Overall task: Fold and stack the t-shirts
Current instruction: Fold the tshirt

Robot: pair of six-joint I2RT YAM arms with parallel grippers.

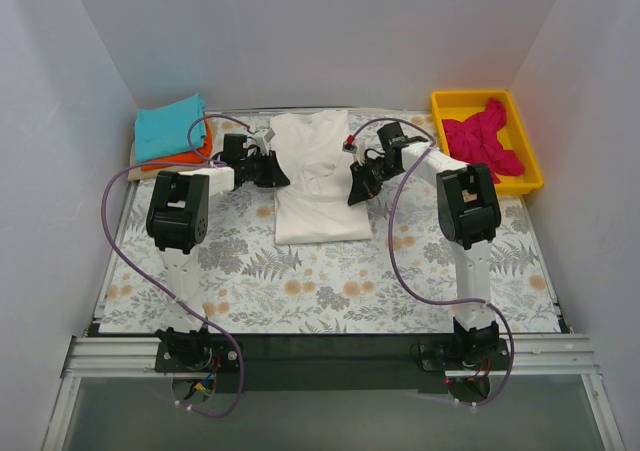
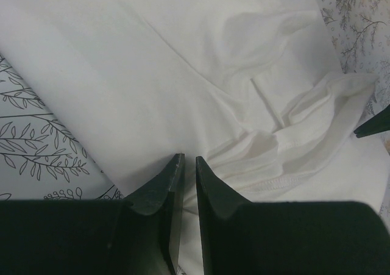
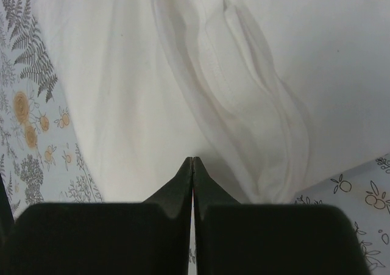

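The cream-white t-shirt (image 1: 320,176) lies flat at the back middle of the table, sleeves folded in. My left gripper (image 1: 272,171) sits low at its left edge. In the left wrist view the jaws (image 2: 189,160) are closed to a thin slit at the shirt's edge (image 2: 183,74), and wrinkles run toward the tips. My right gripper (image 1: 358,186) sits at the shirt's right side. Its jaws (image 3: 192,159) are shut tip to tip over the cloth (image 3: 134,104), with nothing seen between them. The teal tee (image 1: 170,128) lies folded on the orange tee (image 1: 188,157) at the back left. The magenta-pink tee (image 1: 483,139) is crumpled in a bin.
A yellow bin (image 1: 447,101) stands at the back right corner. The floral grey table cloth (image 1: 330,281) covers the table. White walls close in the left, back and right sides. Purple cables loop off both arms.
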